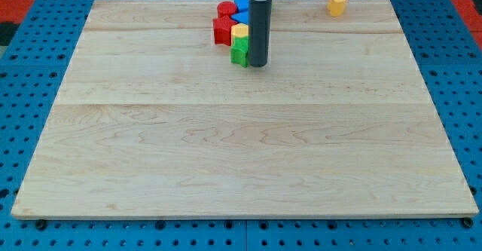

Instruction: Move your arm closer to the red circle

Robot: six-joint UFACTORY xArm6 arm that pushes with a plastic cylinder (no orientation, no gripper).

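Red circle [225, 10] at cluster's top-left, near board's top edge, w/ another red block [221, 30] just below, blue blocks [241, 11] beside, yellow block [240, 32] over green block [239, 51]. My tip [257, 64] upright, touching green block's right; no fingers, holds nothing. Yellow heart [337, 2] well apart, top right.

Honestly can't read a single thing here: no text, labels, brands or numbers on my wooden board [241, 153], on the blocks up at 12 o'clock, or on the blue pegboard [30, 78] around it.
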